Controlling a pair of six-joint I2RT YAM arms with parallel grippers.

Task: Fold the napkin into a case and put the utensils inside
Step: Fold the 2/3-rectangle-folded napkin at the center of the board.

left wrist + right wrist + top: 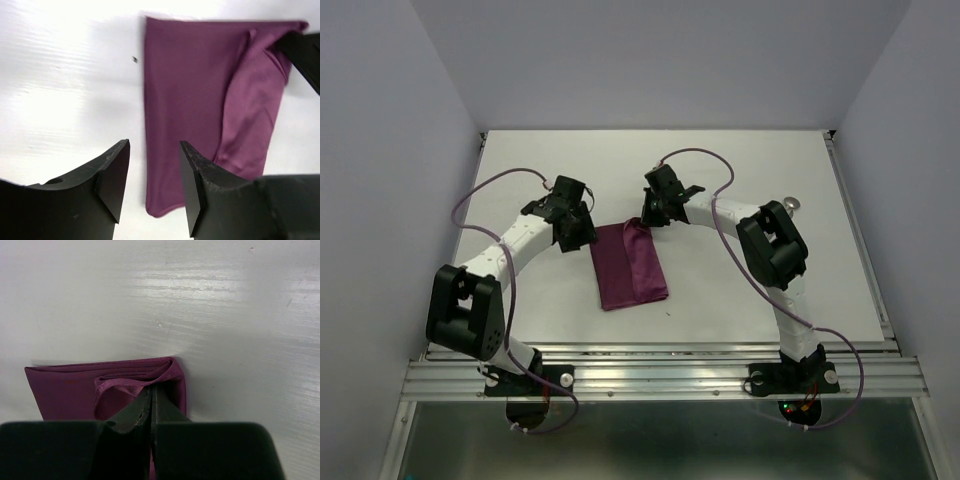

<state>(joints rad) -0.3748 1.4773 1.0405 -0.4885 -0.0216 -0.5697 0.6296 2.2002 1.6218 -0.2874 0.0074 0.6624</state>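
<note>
Right now the napkin (630, 265) lies flat on the white surface (750, 160). It is plum purple and folded into a long, narrow shape. It sits a little crooked. From the left wrist you can see a loose top layer on the napkin (200, 100). That layer is wrinkled and drawn up toward one corner.

At that far right corner of the napkin is the right end effector (648, 218). Its two fingers are pressed tight together. From the right wrist, the fingers (151, 390) pinch the top fold of the napkin (65, 390) and lift it a bit, so the cloth opens like a small mouth.

By the far left corner of the napkin is the left end effector (582, 238). Its fingers are spread apart and hold nothing. From its own wrist view, a corner of the napkin lies just under the gap of the left end effector (153, 145). I cannot tell if the fingertips touch the cloth.

Well away from the napkin, off to its far right, only a small shiny silver bit of the utensils (793, 203) shows on the surface. The right arm's black elbow is just beside it. It is too small to tell which piece it is.
</note>
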